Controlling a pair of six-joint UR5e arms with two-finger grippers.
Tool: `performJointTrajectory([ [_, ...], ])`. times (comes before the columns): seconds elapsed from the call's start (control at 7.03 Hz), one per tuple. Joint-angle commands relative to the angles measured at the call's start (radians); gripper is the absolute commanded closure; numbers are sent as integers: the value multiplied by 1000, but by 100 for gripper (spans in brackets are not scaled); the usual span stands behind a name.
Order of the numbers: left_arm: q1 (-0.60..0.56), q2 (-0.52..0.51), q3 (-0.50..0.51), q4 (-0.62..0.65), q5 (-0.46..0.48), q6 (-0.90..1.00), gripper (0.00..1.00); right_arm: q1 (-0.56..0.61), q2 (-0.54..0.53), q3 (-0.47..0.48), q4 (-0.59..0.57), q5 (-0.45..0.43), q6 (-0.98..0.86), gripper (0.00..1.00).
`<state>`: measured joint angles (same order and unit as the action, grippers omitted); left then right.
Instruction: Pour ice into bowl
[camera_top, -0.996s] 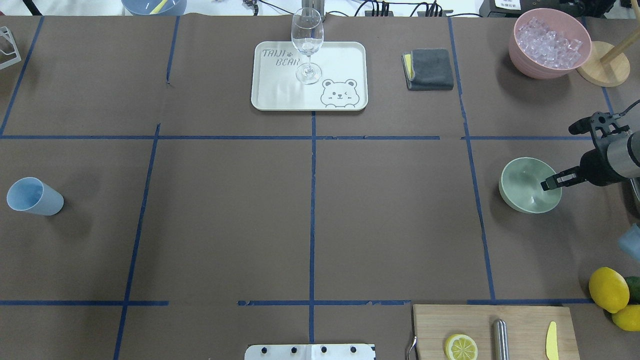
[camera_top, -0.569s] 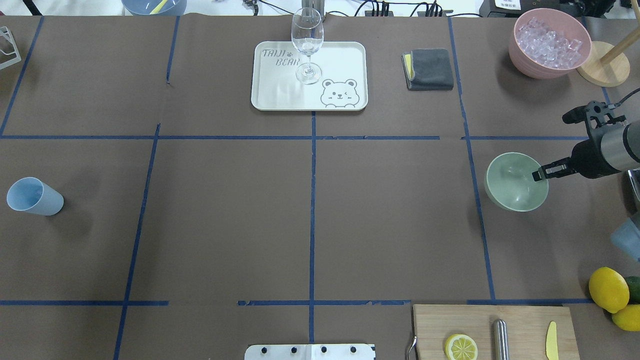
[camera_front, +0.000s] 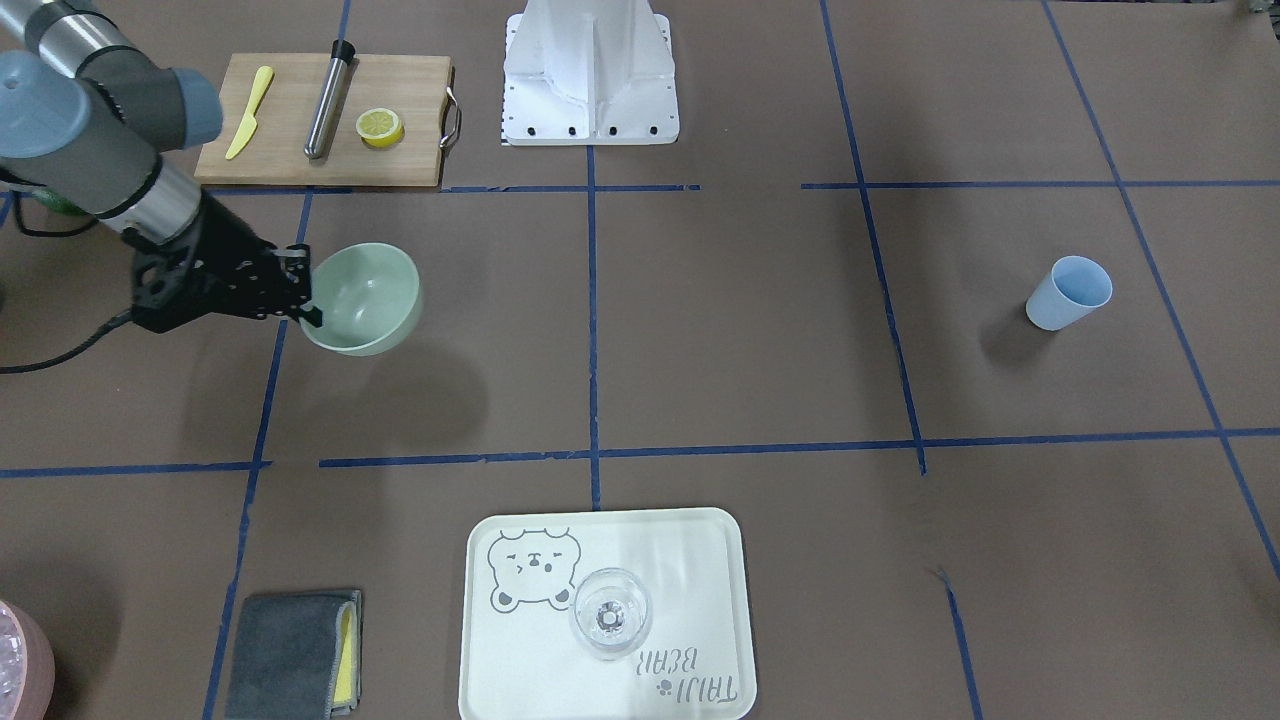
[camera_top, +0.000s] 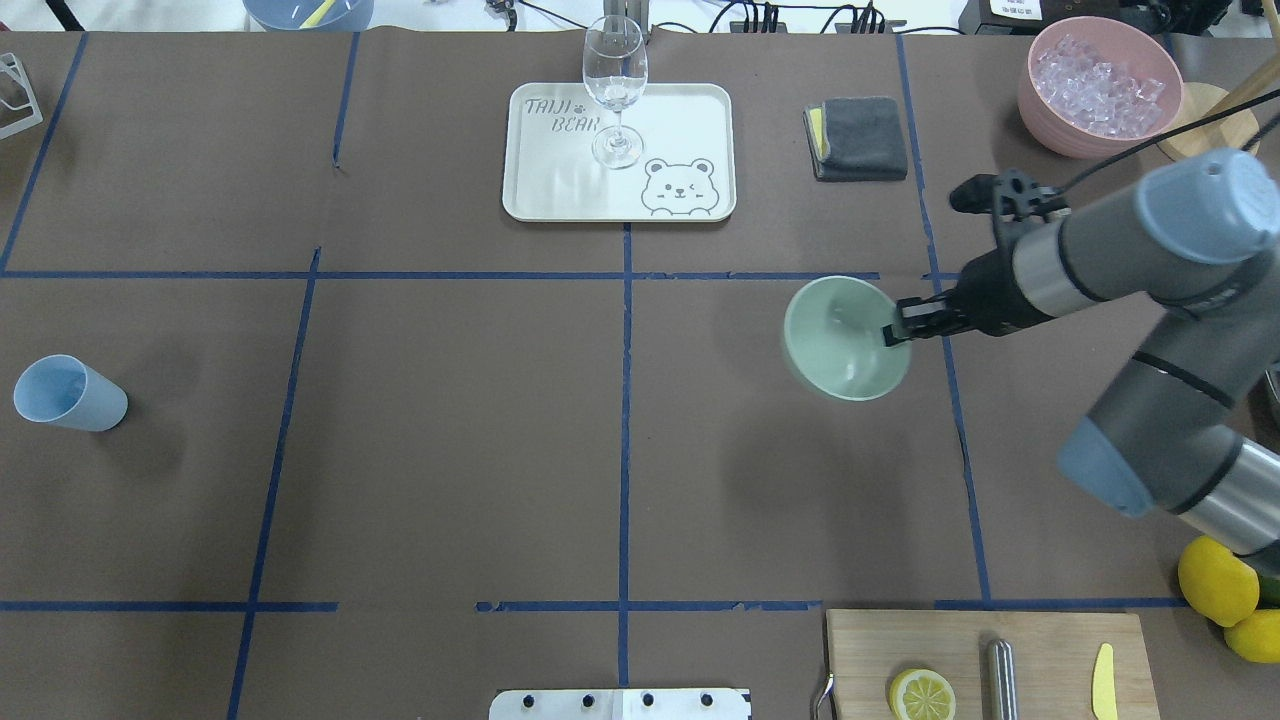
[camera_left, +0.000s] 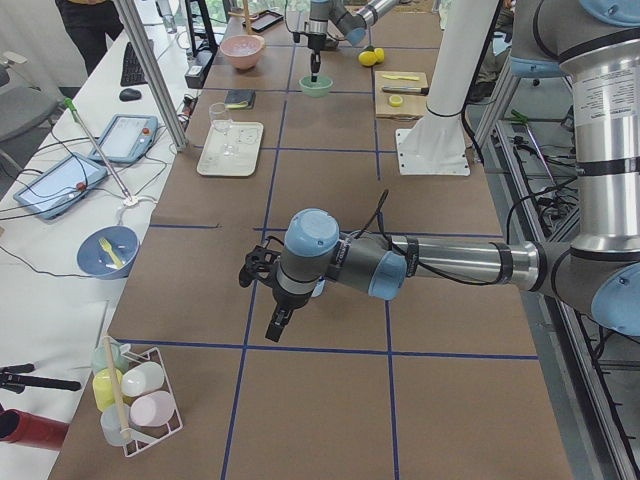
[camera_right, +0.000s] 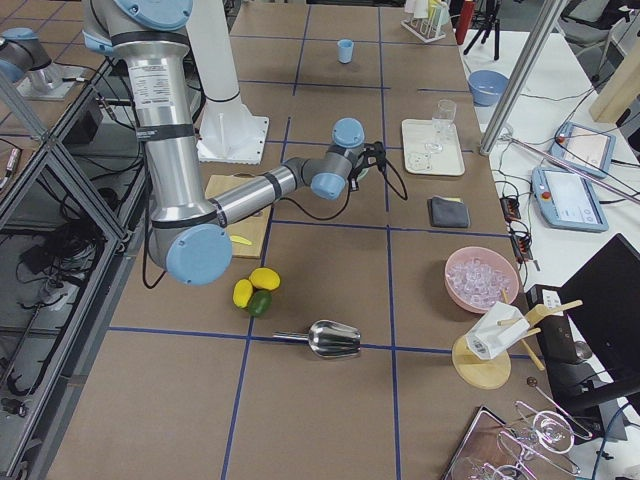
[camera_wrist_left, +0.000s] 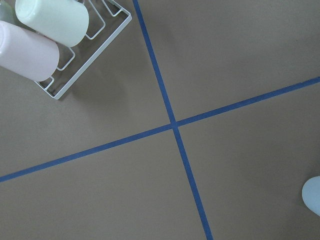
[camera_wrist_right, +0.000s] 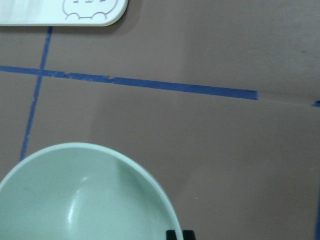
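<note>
My right gripper (camera_top: 893, 333) is shut on the rim of the pale mint-green bowl (camera_top: 845, 340) and holds it tilted above the table, right of centre. In the front-facing view the bowl (camera_front: 362, 298) hangs over its own shadow, with the right gripper (camera_front: 305, 300) at its rim. Seen from the right wrist, the bowl (camera_wrist_right: 85, 195) has nothing inside. The ice (camera_top: 1098, 82) lies heaped in a pink container (camera_top: 1045, 110) at the far right corner. My left gripper (camera_left: 278, 322) shows only in the exterior left view; I cannot tell whether it is open or shut.
A white tray (camera_top: 680, 120) carrying a wine glass (camera_top: 614, 80) stands at the far middle, a folded grey cloth (camera_top: 858, 138) to its right. A light blue cup (camera_top: 68, 393) sits far left. The cutting board (camera_top: 1040, 640) and lemons (camera_top: 1217, 578) are near right; a metal scoop (camera_right: 335, 340) lies beyond them.
The right arm has carried the bowl well to the left, from near the table's right edge towards the middle, and a little farther away. More of the arm now shows.
</note>
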<state>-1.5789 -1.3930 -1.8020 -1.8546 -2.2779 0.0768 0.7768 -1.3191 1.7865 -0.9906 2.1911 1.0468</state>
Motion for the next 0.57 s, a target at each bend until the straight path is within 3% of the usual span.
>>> performJointTrajectory([
  [0.0, -1, 0, 1, 0, -2, 0, 0, -138, 246, -7, -261, -121, 87, 100],
  [0.28, -1, -1, -3, 0, -2, 0, 0, -226, 436, -83, -406, -224, 158, 100],
  [0.43, -1, -1, -2, 0, -2, 0, 0, -260, 536, -204, -405, -258, 188, 100],
])
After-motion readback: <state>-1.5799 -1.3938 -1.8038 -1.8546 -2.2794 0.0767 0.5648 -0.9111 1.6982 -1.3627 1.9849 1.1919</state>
